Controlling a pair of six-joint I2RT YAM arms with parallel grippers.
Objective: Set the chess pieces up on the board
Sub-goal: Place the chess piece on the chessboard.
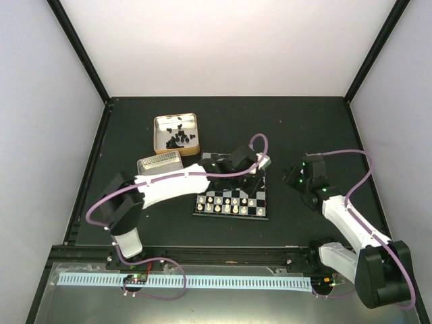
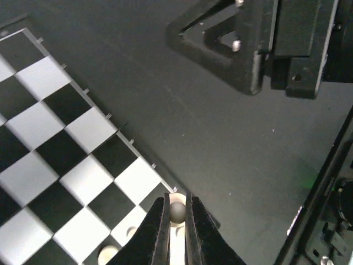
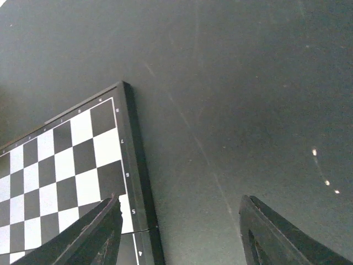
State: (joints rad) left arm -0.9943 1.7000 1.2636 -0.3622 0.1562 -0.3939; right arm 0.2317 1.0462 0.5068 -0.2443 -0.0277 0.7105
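The board (image 1: 229,215) lies mid-table, with several cream-white chess pieces (image 1: 228,202) in rows along its near side. My left gripper (image 1: 254,181) reaches over the board's right side. In the left wrist view the left gripper (image 2: 176,212) is shut on the round head of a white pawn (image 2: 177,211) at the corner of the board (image 2: 66,143), and two more white pieces (image 2: 107,254) stand beside it. My right gripper (image 1: 291,178) hovers just right of the board. In its wrist view the right gripper (image 3: 179,232) is open with nothing between its fingers, above the dark table beside the board's edge (image 3: 135,165).
An open metal tin (image 1: 159,138) at the back left holds several black pieces (image 1: 179,140). A second tin (image 1: 160,163) lies just in front of it, beside my left arm. The right gripper's body (image 2: 259,44) shows close by in the left wrist view. A raised rail runs along the table's near edge.
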